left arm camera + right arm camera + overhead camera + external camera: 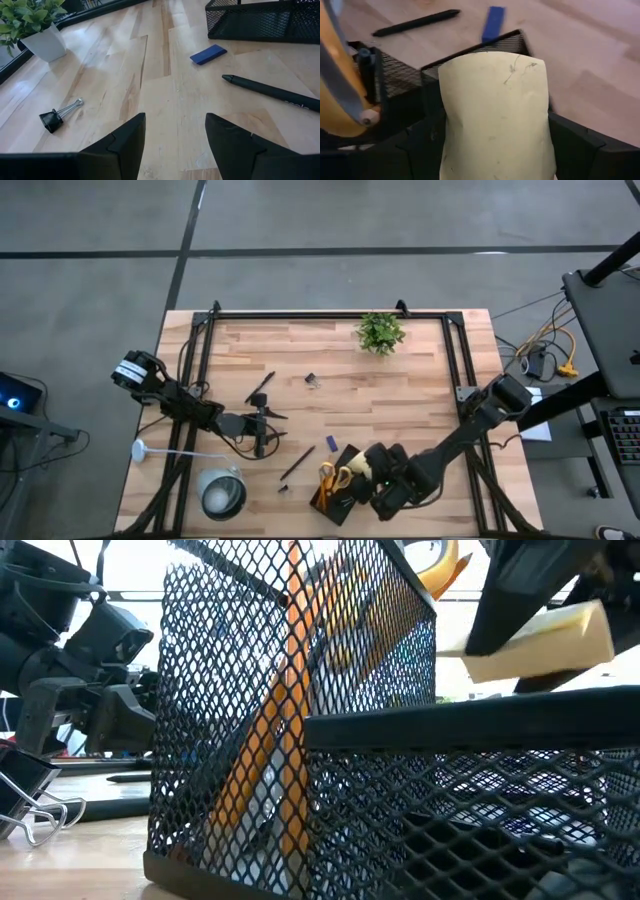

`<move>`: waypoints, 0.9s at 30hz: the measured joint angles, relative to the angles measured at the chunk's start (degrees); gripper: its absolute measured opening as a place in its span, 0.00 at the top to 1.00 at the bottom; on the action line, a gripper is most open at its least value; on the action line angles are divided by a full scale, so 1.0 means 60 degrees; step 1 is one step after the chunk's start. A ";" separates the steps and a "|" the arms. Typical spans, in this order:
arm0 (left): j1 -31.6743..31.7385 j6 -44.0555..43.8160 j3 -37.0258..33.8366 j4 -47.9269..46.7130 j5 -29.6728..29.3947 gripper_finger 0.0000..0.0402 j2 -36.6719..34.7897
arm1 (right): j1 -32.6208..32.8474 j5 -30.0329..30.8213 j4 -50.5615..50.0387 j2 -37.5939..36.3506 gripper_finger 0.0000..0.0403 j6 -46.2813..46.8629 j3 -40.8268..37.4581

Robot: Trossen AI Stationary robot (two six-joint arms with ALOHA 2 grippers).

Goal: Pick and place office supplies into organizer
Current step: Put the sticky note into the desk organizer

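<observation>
— How far along?
— Partly done, by the look of it. Scissors (330,477) and orange pencils (290,720) already standing in the organizer (260,25), down by the near edge of the counter (420,380), right of centre. Sticky-note pad (492,90) going in next: clamped between the jaws of the right gripper (497,150), just above the organizer's low tray, not yet let go.
— And left to do?
— A black pen (270,90) out on the wood just left of the organizer, a second pen (260,388) farther off to the left. Also a blue piece (208,54) by the organizer's far corner, a binder clip (55,117) near the middle, and something tiny beside the lamp (222,492), too small to name.
— Left gripper?
— Left gripper (175,130) hovering low over the counter, left of centre, jaws half open, holding nothing; black pen and blue piece just ahead of it.
— Room to move?
— Plenty of bare wood across the middle and the far half. Tight only along the near edge, with the lamp at near left and the organizer and right arm crowded together, tall mesh cup close beside the pad. Plant (30,20) well apart on the far side. Probably best to lower the pad straight down, clear of the cup wall.
</observation>
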 joint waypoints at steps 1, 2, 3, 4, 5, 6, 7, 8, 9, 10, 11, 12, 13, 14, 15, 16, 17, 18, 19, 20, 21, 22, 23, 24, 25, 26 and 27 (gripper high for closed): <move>-0.0001 0.0000 0.0000 0.0002 0.0002 0.52 0.0000 | -0.0002 -0.0004 0.0381 0.0000 0.28 -0.0072 -0.0158; -0.0003 0.0000 0.0000 -0.0001 0.0002 0.52 0.0000 | -0.0004 -0.0002 0.0630 0.0000 0.28 -0.0099 -0.0300; -0.0001 0.0000 0.0000 0.0000 0.0001 0.52 0.0000 | -0.0004 0.0009 0.0835 0.0000 0.28 -0.0128 -0.0428; -0.0003 0.0000 0.0000 0.0000 0.0002 0.52 0.0000 | -0.0013 0.0057 0.1056 0.0000 0.28 -0.0221 -0.0545; -0.0003 0.0000 0.0000 0.0000 0.0000 0.52 0.0000 | -0.0049 0.0121 0.1266 0.0000 0.28 -0.0405 -0.0629; -0.0003 0.0000 0.0000 0.0000 0.0002 0.52 0.0000 | -0.0090 0.0136 0.1428 0.0000 0.28 -0.0688 -0.0668; -0.0003 0.0000 0.0000 0.0000 0.0002 0.52 0.0000 | -0.0146 0.0090 0.1594 0.0000 0.28 -0.0931 -0.0692; 0.0000 0.0000 0.0000 0.0000 0.0002 0.52 0.0000 | -0.0216 0.0004 0.1667 0.0000 0.28 -0.1080 -0.0699; -0.0002 0.0000 0.0000 -0.0002 0.0002 0.52 0.0000 | -0.0271 -0.0012 0.1668 -0.0004 0.28 -0.1137 -0.0720; -0.0002 0.0000 0.0000 0.0000 0.0000 0.52 0.0000 | -0.0319 -0.0008 0.1665 -0.0004 0.28 -0.1210 -0.0762; -0.0002 0.0000 0.0000 0.0000 0.0002 0.52 0.0000 | -0.0364 0.0013 0.1657 -0.0004 0.28 -0.1308 -0.0809; -0.0001 0.0000 0.0000 0.0000 0.0000 0.52 0.0000 | -0.0406 0.0032 0.1677 -0.0004 0.28 -0.1366 -0.0867; 0.0001 0.0000 0.0000 0.0000 0.0002 0.52 0.0000 | -0.0449 0.0029 0.1752 -0.0004 0.28 -0.1384 -0.0944; -0.0003 0.0000 0.0000 0.0000 -0.0001 0.52 0.0000 | -0.0499 0.0005 0.1926 -0.0004 0.28 -0.1391 -0.1043; -0.0001 0.0000 0.0000 0.0000 0.0002 0.52 0.0000 | -0.0528 -0.0067 0.2181 -0.0004 0.28 -0.1416 -0.1158; 0.0001 0.0000 0.0000 0.0000 -0.0002 0.52 0.0000 | -0.0545 -0.0231 0.2473 -0.0004 0.28 -0.1489 -0.1284; 0.0001 0.0000 0.0000 0.0001 0.0001 0.52 0.0000 | -0.0576 -0.0381 0.2735 -0.0004 0.28 -0.1606 -0.1390; -0.0001 0.0000 0.0000 0.0000 0.0002 0.52 0.0000 | -0.0583 -0.0522 0.2902 -0.0004 0.28 -0.1635 -0.1464; -0.0002 0.0000 0.0000 -0.0001 0.0002 0.52 0.0000 | -0.0583 -0.0582 0.3056 -0.0004 0.27 -0.1665 -0.1519; 0.0001 0.0000 0.0000 0.0000 -0.0002 0.52 0.0000 | -0.0583 -0.0603 0.3145 -0.0004 0.25 -0.1728 -0.1563; -0.0003 0.0000 0.0000 0.0000 0.0002 0.52 0.0000 | -0.0583 -0.0614 0.3144 -0.0004 0.23 -0.1795 -0.1595; -0.0003 0.0000 0.0000 0.0000 0.0002 0.52 0.0000 | -0.0585 -0.0603 0.3146 -0.0004 0.21 -0.1831 -0.1620; 0.0001 0.0000 0.0000 0.0000 0.0001 0.52 0.0000 | -0.0608 -0.0587 0.3178 -0.0004 0.18 -0.1843 -0.1628; 0.0000 0.0000 0.0000 0.0000 -0.0002 0.52 0.0000 | -0.0623 -0.0589 0.3199 -0.0023 0.15 -0.1871 -0.1628; 0.0000 0.0000 0.0000 0.0000 0.0002 0.52 0.0000 | -0.0624 -0.0598 0.3190 -0.0045 0.13 -0.1959 -0.1620; -0.0003 0.0000 0.0000 0.0000 -0.0001 0.52 0.0000 | -0.0627 -0.0625 0.3127 -0.0055 0.10 -0.2099 -0.1568; -0.0001 0.0000 0.0000 0.0000 0.0000 0.52 0.0000 | -0.0630 -0.0672 0.3107 -0.0055 0.08 -0.2255 -0.1528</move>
